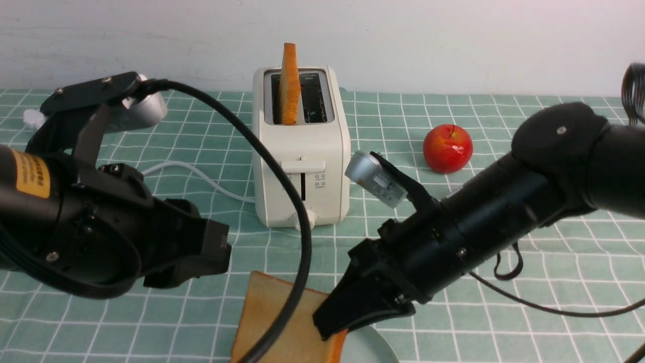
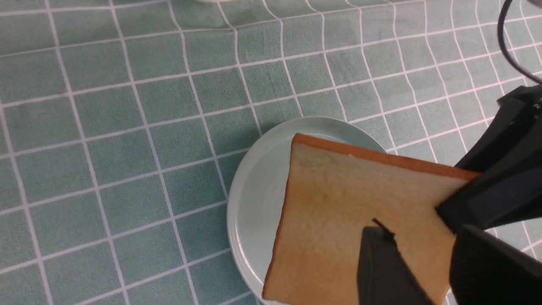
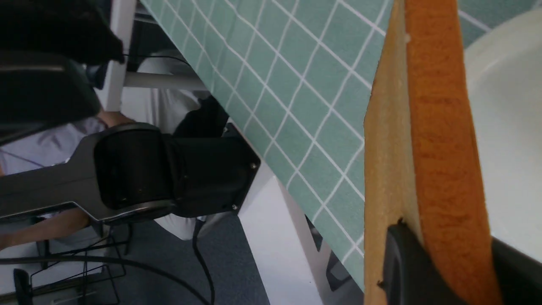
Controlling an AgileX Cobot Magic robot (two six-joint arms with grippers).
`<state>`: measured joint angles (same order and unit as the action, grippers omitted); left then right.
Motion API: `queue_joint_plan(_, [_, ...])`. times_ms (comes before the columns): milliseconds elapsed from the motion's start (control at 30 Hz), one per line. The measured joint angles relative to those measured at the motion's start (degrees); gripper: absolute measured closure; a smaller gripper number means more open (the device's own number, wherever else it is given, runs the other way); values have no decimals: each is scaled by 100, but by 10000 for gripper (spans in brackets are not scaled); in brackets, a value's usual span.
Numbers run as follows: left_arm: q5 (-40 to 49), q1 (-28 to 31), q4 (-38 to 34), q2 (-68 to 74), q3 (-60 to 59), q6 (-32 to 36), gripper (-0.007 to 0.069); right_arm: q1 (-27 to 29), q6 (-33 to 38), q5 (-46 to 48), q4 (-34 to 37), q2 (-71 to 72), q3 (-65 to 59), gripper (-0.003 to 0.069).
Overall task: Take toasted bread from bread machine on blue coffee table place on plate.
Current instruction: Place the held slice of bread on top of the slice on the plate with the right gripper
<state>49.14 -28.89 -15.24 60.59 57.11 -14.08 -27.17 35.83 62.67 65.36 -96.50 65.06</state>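
**A:** Left claw (image 1: 216, 254) first. What is it doing?

**B:** It hangs near and to the left, fingers apart, nothing in them. Its black cable (image 1: 306, 237) loops across the front of the held slice (image 1: 267, 312).

**A:** Who holds that slice?

**B:** The right claw (image 1: 330, 322), clamped on one corner at the crust. The slice is tilted over the plate (image 1: 375, 348), near the table's front edge. The other slice (image 1: 289, 83) stands upright in the left slot of the bread machine (image 1: 302, 166), farther back.

**A:** Is it down on the plate?

**B:** I cannot tell. It sits off-centre, reaching past the left rim.

**A:** So what's the risk?

**B:** Let go now, I judge, and it could tip off the rim onto the blue coffee table (image 1: 554, 282). The arms are close, so the cable could snag it. The apple (image 1: 447, 148), far right, is well clear.
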Motion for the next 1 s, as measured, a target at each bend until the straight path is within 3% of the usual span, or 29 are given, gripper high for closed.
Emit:
queue_joint_plan(200, [0,0,0,0,0,0,386,0,460,-39,323,-74,-317,534])
queue_joint_plan(533, [0,0,0,0,0,0,386,0,237,-322,-205,-255,-345,526])
queue_joint_plan(667, [0,0,0,0,0,0,386,0,-97,-492,-586,-255,-345,433])
queue_joint_plan(833, [-5,0,0,0,0,0,384,0,-109,-443,-929,-236,-214,237])
queue_joint_plan(867, [-5,0,0,0,0,0,384,0,-109,-443,-947,-236,-202,230])
queue_joint_plan(1000, [-125,0,0,6,0,0,383,0,-191,-449,-1666,-7,201,98])
